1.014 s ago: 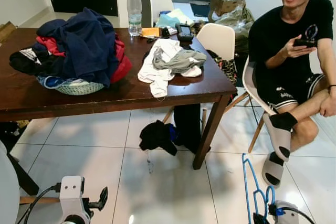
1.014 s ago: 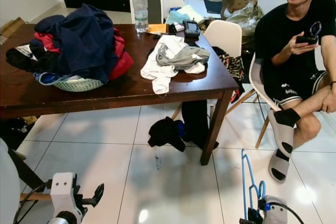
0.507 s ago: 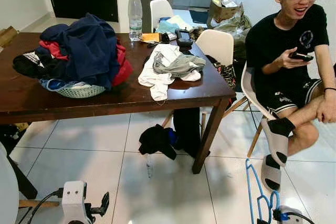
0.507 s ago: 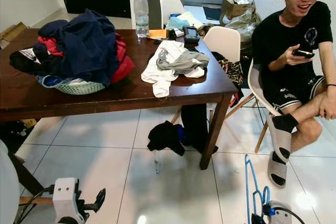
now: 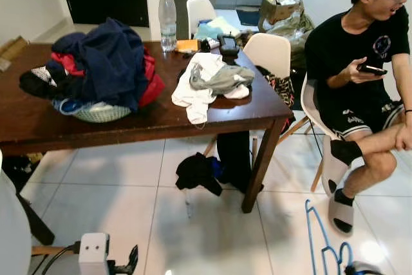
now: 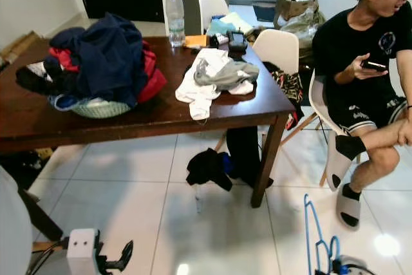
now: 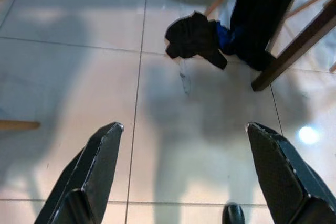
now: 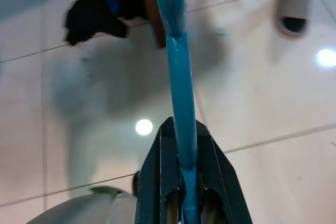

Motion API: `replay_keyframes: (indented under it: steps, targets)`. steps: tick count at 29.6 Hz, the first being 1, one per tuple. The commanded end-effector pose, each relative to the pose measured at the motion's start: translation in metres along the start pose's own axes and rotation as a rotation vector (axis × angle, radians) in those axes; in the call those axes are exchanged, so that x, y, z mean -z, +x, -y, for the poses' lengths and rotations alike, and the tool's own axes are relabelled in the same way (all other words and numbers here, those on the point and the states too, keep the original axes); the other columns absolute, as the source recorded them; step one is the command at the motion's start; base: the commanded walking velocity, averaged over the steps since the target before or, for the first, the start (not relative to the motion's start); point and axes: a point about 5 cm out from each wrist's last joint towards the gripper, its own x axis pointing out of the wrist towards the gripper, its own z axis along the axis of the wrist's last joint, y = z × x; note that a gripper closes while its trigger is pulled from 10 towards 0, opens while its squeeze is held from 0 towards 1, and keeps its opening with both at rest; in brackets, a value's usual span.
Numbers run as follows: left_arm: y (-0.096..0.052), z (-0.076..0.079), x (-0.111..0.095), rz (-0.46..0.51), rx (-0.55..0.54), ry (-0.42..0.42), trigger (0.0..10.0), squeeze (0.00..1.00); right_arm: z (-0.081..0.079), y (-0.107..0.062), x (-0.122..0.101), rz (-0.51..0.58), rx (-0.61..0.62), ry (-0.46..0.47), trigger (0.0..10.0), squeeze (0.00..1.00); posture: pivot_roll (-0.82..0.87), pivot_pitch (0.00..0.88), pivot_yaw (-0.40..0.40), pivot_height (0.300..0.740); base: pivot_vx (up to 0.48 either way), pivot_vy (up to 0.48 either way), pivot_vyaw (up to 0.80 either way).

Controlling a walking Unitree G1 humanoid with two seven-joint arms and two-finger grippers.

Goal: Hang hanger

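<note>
Blue plastic clothes hanger (image 8: 177,72) is pinched between the pressed-together jaws of the right gripper (image 8: 182,145), its thin bar running straight out beyond the fingertips over the white tiled floor (image 7: 73,77). In the head views that arm is held low at the right, with the hanger (image 6: 320,239) standing upright above it. Left gripper (image 7: 184,145) is also held low, pointing forward and down, jaws spread wide with nothing between them. Ahead of both jaws stands a dark wooden desk (image 5: 148,117) carrying a basket heaped with clothes (image 5: 96,72). Beyond the right jaws a person (image 5: 360,82) sits on a white chair.
</note>
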Motion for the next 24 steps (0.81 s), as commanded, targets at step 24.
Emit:
replay_keyframes:
  steps: [24]
  targets:
    - [0.0,-0.034,-0.005,-0.029,-0.016,0.002,10.0,0.0,-0.024,0.001,0.031,-0.096,-0.043,0.05,10.0,0.0,0.17,0.094,-0.144,0.74,0.0,0.0,0.0]
